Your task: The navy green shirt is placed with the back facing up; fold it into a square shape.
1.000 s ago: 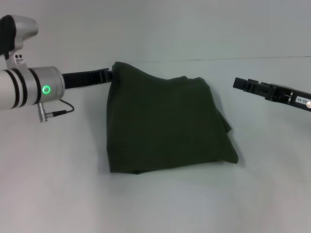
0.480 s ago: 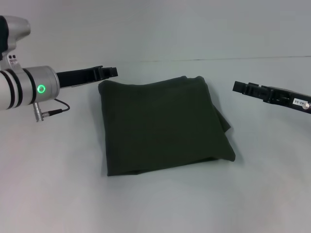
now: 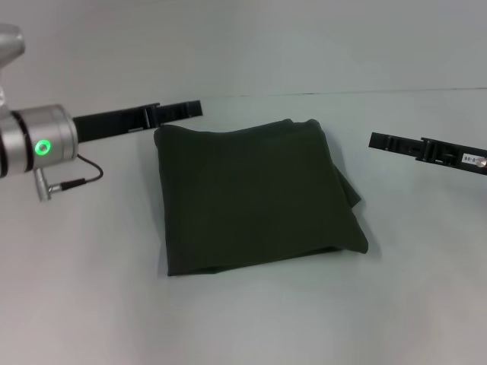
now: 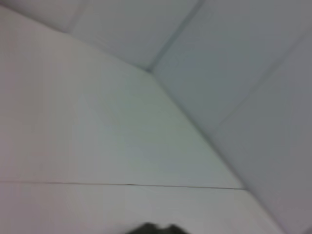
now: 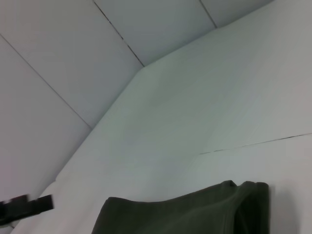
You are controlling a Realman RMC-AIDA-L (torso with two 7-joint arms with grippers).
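Most of the fold looks finished to me: from my head camera the navy green shirt (image 3: pixel 255 198) lies flat on the white table (image 3: pixel 251 319) as a near-square packet, plain back up, with only a loose flap poking out along its right edge that I judge may want tidying. My left gripper (image 3: pixel 179 111) hangs just beyond the packet's far left corner, touching no cloth and holding nothing; my right gripper (image 3: pixel 392 142) hovers well off to the right, equally empty. Whether either pair of jaws is parted, I cannot tell. My left wrist camera shows bare table and wall, with a dark sliver of cloth at the frame edge. My right wrist camera catches the shirt's far edge and the left gripper beyond it.
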